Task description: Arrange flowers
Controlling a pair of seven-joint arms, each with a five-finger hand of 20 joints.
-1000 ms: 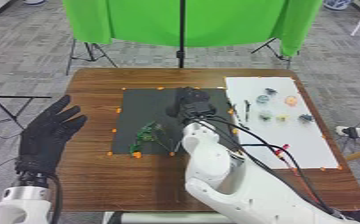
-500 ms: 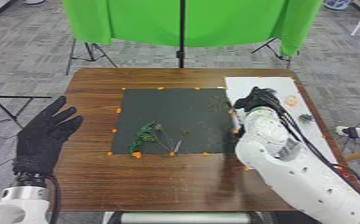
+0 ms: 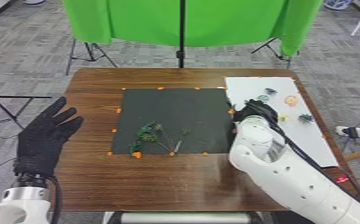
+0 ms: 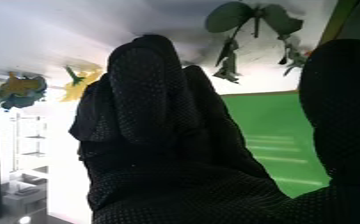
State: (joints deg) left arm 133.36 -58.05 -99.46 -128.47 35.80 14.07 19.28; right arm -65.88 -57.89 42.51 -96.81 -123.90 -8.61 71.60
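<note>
Right hand: We see the right hand go from over the black mat to the white sheet, then draw back a little toward 6 o'clock. It now sits at the sheet's 9 to 10 o'clock edge, and the blue flower it covered a moment ago is showing again.
Fingers and thumb: In the wrist view they are partly open, fingers bunched together, with nothing pinched between them.
Leafy sprig: It lies on the white sheet, just past the gap between thumb and fingers in the wrist view. We cannot tell whether the hand touches it.
White sheet: Besides the blue flower near 11 o'clock, we have an orange flower near 12 and a grey-blue one toward 2.
Black mat: Green sprigs lie around its 7 to 8 o'clock part, unmoved, so we judge the arrangement is begun but far from full.
Left hand: It waits at the bench's 9 o'clock side, relaxed and unloaded.
Next piece: We judge that this move is for fetching. The hand likely needs to line up with a stem and close gently, since neighbouring pieces could be dragged along.
</note>
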